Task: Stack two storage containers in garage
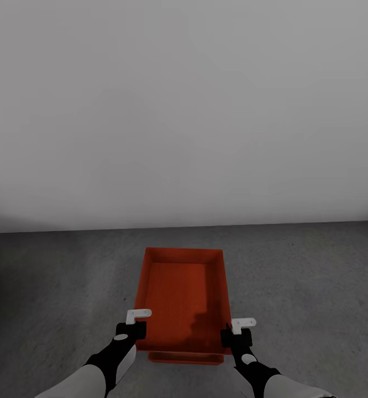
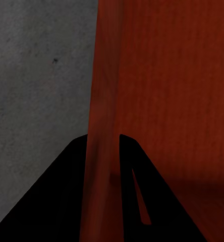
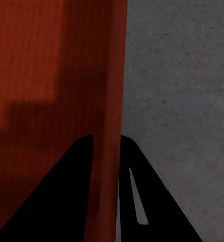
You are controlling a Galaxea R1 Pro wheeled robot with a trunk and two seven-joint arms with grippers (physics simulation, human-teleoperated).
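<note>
Below, a second container (image 1: 184, 358) peeks, mostly hidden by the container (image 1: 184, 287) both grippers clench.

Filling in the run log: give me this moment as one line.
place: garage floor | left hand: shut on upper container left wall | right hand: shut on right wall | second container edge beneath

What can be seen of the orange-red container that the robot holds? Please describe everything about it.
The upper storage container is a shallow, lidless, orange-red rectangular bin with thin plain walls and a finely ribbed bottom, empty inside. The left tool pinches its left wall and the right tool its right wall, near the robot. It sits level, with the edge of the second container showing beneath its near end, over the dark grey floor near a pale wall.
</note>
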